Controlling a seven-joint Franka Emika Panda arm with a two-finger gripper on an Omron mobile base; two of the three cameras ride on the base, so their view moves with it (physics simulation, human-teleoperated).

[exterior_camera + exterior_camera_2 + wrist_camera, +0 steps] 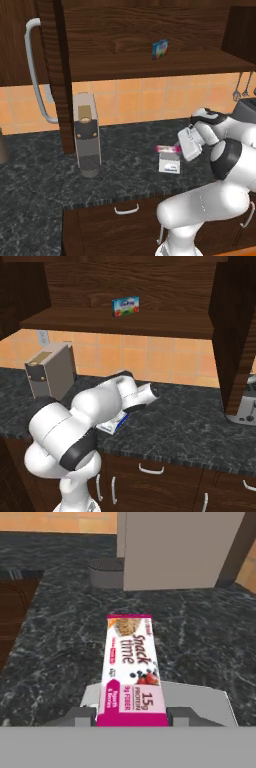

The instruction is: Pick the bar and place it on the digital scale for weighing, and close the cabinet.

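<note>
In the hand view the gripper [132,716] was closed on the bar [131,667], one dark finger tip pressed to each long side of its pink end. The bar lay flat in the grip, its white printed face up, and stretched away from the hand. Under its near end sat the pale top of the digital scale [200,699], with the far end reaching out past the scale's edge above the dark speckled counter [60,642].

From the left base view the gripper [175,147] held the bar [167,148] level just above the scale [169,163], which stood on the counter [40,180] in front of the arm. Whether the bar touched the scale could not be told. Farther left on the counter stood the tall grey coffee machine [86,134].

Above, the cabinet [150,45] stood open, its door [50,70] swung out with the pale handle [35,70] showing. On its shelf stood a small blue-green box [160,49].
</note>
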